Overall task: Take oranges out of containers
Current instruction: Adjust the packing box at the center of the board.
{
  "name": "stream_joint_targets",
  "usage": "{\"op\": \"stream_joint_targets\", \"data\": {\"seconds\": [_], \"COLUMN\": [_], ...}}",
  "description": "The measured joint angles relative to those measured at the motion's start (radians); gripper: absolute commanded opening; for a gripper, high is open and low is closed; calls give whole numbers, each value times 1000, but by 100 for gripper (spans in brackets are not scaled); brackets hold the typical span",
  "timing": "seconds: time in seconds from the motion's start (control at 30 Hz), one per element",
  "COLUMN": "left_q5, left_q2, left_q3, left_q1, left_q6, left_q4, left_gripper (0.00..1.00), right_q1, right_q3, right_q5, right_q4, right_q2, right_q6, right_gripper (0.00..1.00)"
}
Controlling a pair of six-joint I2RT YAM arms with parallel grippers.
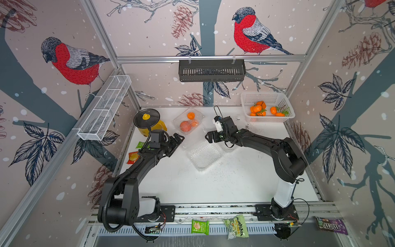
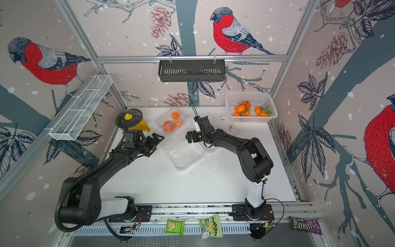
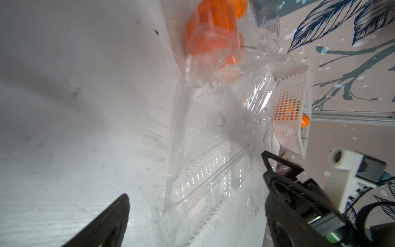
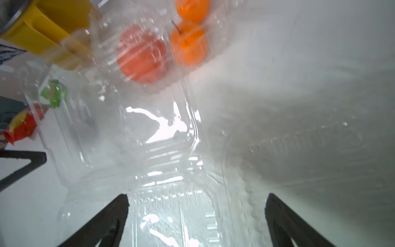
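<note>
A clear container (image 1: 188, 128) at the back of the table holds three oranges (image 1: 190, 115); they show through its plastic in the left wrist view (image 3: 211, 38) and the right wrist view (image 4: 189, 45). In front of it lies an empty clear container (image 1: 205, 156) with its lid spread open. My left gripper (image 1: 176, 144) is open just left of the empty container (image 3: 213, 171). My right gripper (image 1: 207, 137) is open at its right rim, jaws over the clear plastic (image 4: 171, 171). More oranges (image 1: 258, 109) lie in the white basket (image 1: 245, 100). Neither gripper holds anything.
A yellow pot (image 1: 147, 122) with a dark lid stands at the back left, close to my left arm. A red-orange packet (image 1: 133, 157) and a green packet (image 1: 141, 144) lie at the left edge. A black basket (image 1: 211, 70) hangs on the back rail.
</note>
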Motion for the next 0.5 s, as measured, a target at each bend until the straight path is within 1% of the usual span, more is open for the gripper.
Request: {"op": "stream_joint_targets", "data": {"seconds": [0.07, 0.17, 0.33, 0.5], "left_q5": [-5, -8, -15, -34], "left_q2": [66, 139, 201, 246], "left_q3": [47, 84, 115, 183], "left_q1": [-45, -82, -101, -157], "left_q6": [-3, -18, -30, -32], "left_q4": [31, 80, 108, 117], "left_gripper": [97, 97, 97, 97], "right_q1": [-1, 6, 21, 26], "right_q3": [-53, -98, -189, -336], "right_q5": [8, 7, 8, 37], "right_q4": [-1, 2, 13, 21], "right_q2": [-24, -39, -78, -201], "right_q6": [2, 9, 57, 133], "right_gripper": [100, 100, 100, 100]}}
